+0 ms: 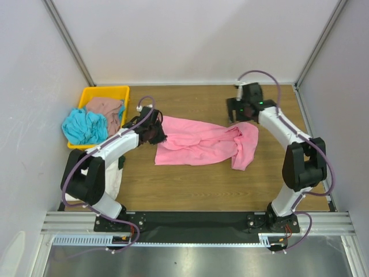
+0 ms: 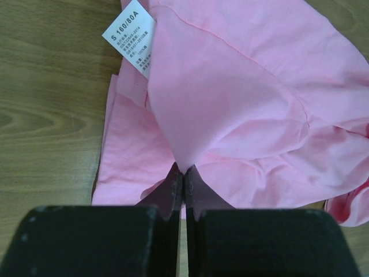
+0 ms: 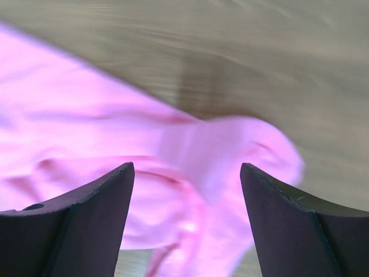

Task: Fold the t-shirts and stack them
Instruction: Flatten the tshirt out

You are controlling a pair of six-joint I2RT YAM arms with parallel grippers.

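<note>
Top external shows us the pink shirt (image 1: 199,143) spread on the table (image 1: 190,190), with the left gripper (image 1: 151,131) at its left edge and the right gripper (image 1: 239,109) above its bunched right end. We judge this a hold for flattening. A turquoise shirt (image 1: 83,127) and a brown shirt (image 1: 106,107) wait in the tray (image 1: 106,91).

Left wrist alone shows the pinch: fingers clenched on a fold, near the label (image 2: 130,36).

Right wrist (blurred) shows fingers wide apart, probably holding nothing.

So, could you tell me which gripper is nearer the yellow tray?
Left. The left gripper is beside the yellow tray; the right gripper hovers far across, over the right end of the pink t-shirt.
</note>
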